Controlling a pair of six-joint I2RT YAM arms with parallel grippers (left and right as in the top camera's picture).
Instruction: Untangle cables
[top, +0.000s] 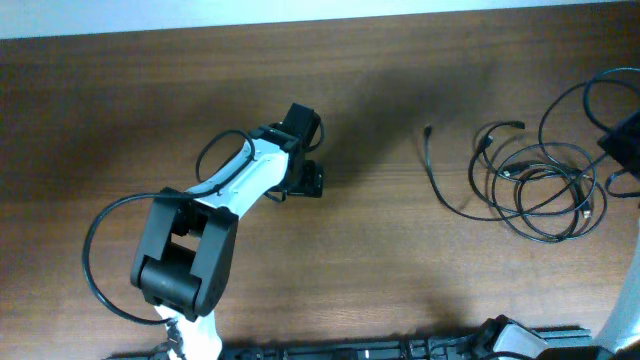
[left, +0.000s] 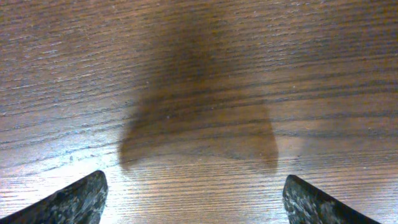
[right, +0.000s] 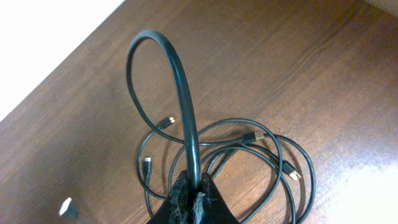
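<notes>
The cables (top: 520, 172) lie as loose black rings with small plug ends at the right of the table, with one strand trailing left to a plug (top: 428, 130). My right gripper (top: 622, 140) is at the right edge above them. In the right wrist view it (right: 194, 183) is shut on one black cable (right: 188, 112), which arches up in a tall loop over the coil (right: 273, 163) on the wood. My left gripper (top: 305, 180) is at mid-table, far from the cables. In the left wrist view it (left: 193, 190) is open and empty over bare wood.
The wooden table's far edge (top: 320, 22) runs along the top of the overhead view. A small pale object (right: 67, 207) lies on the wood left of the coil. The left arm's own thick wire (top: 95, 250) loops out beside its base.
</notes>
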